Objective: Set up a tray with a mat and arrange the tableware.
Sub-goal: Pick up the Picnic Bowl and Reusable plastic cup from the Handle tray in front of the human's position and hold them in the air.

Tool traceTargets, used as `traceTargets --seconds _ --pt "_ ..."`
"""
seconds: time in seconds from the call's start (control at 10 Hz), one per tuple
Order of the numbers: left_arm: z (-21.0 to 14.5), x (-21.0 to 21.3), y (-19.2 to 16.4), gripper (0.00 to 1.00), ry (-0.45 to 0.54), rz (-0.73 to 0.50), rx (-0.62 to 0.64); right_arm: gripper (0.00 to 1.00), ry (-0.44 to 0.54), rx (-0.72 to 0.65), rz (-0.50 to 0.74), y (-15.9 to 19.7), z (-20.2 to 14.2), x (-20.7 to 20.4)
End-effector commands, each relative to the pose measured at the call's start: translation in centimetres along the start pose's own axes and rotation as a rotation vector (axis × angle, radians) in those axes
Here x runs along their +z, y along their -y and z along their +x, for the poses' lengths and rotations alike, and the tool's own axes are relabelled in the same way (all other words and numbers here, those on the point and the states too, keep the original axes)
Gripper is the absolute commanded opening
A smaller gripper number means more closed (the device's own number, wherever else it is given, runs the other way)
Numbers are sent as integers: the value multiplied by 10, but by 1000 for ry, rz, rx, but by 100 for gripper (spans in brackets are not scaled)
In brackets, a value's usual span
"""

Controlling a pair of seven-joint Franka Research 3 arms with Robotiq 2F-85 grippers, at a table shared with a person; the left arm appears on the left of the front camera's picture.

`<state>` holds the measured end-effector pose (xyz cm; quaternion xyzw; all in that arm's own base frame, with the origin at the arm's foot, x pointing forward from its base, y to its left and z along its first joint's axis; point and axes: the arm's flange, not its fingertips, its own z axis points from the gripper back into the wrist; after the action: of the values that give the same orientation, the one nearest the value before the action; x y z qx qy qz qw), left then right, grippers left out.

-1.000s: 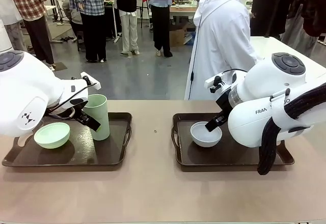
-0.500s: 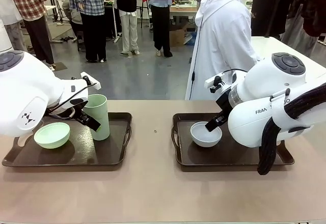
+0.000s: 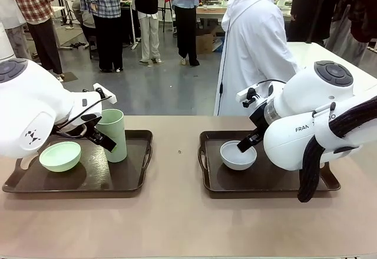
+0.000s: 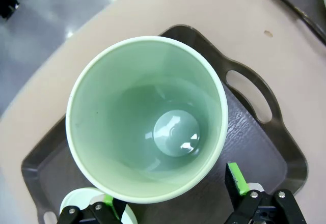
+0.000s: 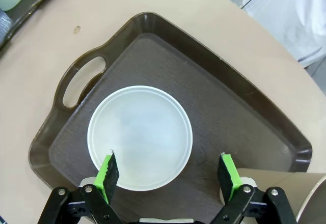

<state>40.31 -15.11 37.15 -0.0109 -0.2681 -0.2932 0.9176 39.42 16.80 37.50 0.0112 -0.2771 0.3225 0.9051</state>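
The tall cup (image 3: 116,126) is pale green. One bowl (image 3: 60,156) is mint green, the other bowl (image 3: 234,160) white. The trays (image 3: 88,191) are dark brown. The surface (image 3: 177,223) is tan.

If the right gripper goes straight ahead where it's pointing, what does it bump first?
Probably the white bowl: the open right gripper points at its near edge, one finger over the bare tray. Depth is unclear.

Green tumbler (image 4: 147,117) upright on dark tray (image 4: 257,142); gripper (image 4: 173,188) spread at its rim.
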Motion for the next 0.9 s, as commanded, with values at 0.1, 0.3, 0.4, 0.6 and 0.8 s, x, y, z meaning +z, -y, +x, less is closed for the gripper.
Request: traceTargets --seconds 0.1,0.3,0.4,0.6,0.8 --pt "-11 60 3 100 -38 82 60 100 -52 -33 -7 -25 -8 59" --pt "-43 100 -14 100 -143 107 62 100 -188 -60 -15 -47 -32 103" --pt "-68 112 -18 100 -212 61 65 100 -286 -88 -15 -53 -63 119" --pt "-113 127 -27 100 -319 -43 100 100 -497 -207 71 -71 -132 118" --pt "-150 125 -41 100 -369 -120 144 100 -585 -300 126 -86 -180 107"
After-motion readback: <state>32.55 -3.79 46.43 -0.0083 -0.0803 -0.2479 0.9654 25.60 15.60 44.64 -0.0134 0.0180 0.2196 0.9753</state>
